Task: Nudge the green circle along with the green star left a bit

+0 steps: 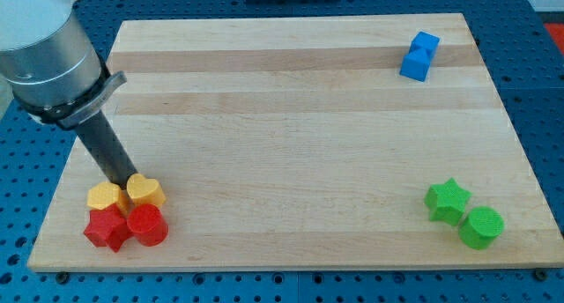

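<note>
The green star and the green circle lie side by side, touching, near the view's bottom right corner of the wooden board; the circle is to the star's lower right. My tip is far away at the view's bottom left, right at the top edge of a cluster of yellow and red blocks. It touches neither green block.
At the bottom left, a yellow hexagon-like block, a yellow heart, a red star and a red cylinder sit packed together. A blue block lies at the top right. The board's edges are close to both clusters.
</note>
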You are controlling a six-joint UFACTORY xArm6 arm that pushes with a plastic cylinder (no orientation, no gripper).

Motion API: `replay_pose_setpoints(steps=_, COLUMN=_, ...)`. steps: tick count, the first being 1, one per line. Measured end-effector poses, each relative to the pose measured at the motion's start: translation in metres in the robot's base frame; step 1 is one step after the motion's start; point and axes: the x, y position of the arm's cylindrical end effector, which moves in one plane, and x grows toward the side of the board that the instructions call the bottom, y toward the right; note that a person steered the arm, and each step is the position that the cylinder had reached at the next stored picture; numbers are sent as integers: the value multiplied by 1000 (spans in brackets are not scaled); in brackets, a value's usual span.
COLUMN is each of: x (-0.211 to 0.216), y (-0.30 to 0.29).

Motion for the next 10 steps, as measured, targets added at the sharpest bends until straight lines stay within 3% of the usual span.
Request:
replay_pose_setpoints(steps=1, x=-18, y=52)
replay_pose_setpoints(steps=4, x=5, y=250)
replay_pose_setpoints(steps=5, x=-34, y=281)
replay_pose_setpoints(steps=6, x=-24, y=344)
replay_pose_setpoints(steps=7, x=27, y=426)
replay_pose_setpoints(steps=8, x=70, y=452)
replay_pose_setpoints(steps=10, x=84, y=448)
